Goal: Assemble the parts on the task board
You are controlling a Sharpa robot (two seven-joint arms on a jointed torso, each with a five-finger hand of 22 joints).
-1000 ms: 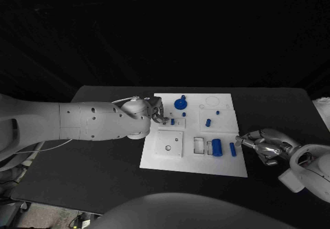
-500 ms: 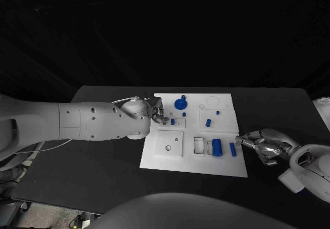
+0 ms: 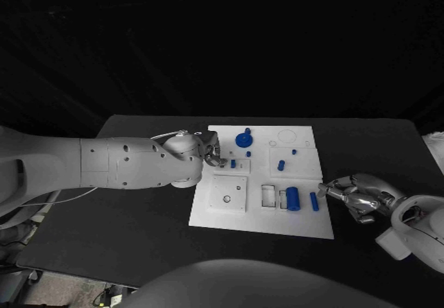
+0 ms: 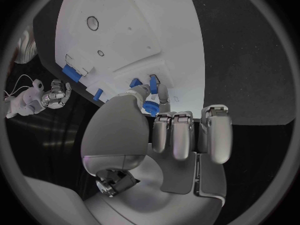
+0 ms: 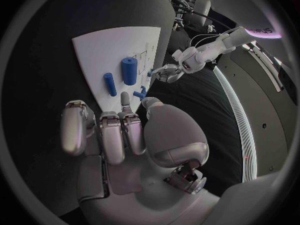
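The white task board (image 3: 264,212) lies mid-table with blue parts on it. A knob (image 3: 243,138) stands at its far end. Near its front-right corner lie a thick cylinder (image 3: 292,197) and a slim cylinder (image 3: 313,201). Small pegs (image 3: 280,165) stand between them. My left hand (image 3: 208,153) hovers over the board's left side. In the left wrist view its thumb and a finger pinch a small blue part (image 4: 150,106), and the other fingers (image 4: 181,135) are curled. My right hand (image 3: 356,196) sits just off the board's right edge and holds nothing.
A white square block (image 3: 228,193) with a hole sits on the board's front left, with open slots (image 3: 268,196) beside it. Bare black table (image 3: 138,218) surrounds the board. A pale object (image 3: 435,146) lies at the table's far right edge.
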